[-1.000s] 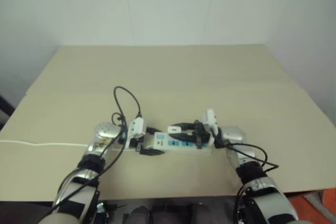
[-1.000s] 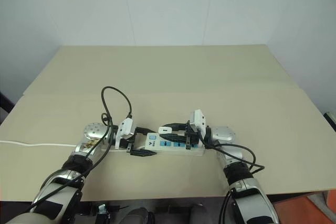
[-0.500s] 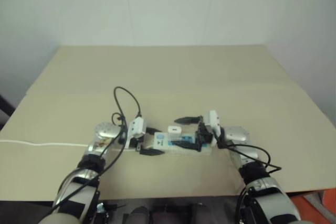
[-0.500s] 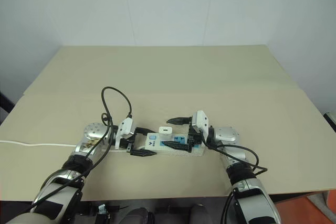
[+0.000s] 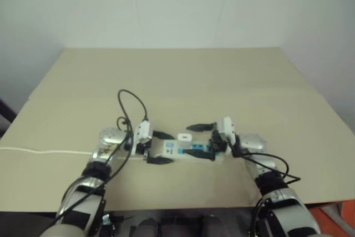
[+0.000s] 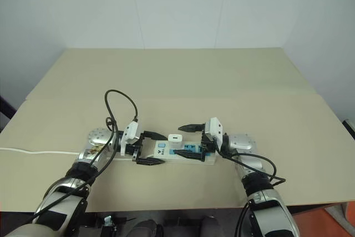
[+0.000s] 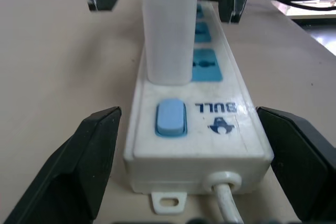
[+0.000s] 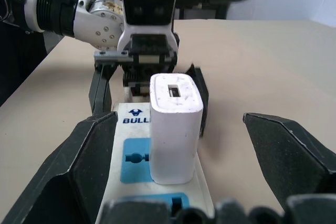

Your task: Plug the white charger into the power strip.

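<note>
From here I can't see the white charger's prongs; its base hides them and the socket it stands on. On the power strip, the far sockets blur behind the charger. The thin cord runs off the picture's edge. Head views show the switch too small to read.

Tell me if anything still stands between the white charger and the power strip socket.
Nothing visible does. The white charger already stands upright in the power strip, beside the switch, and both grippers are open around the strip.
</note>
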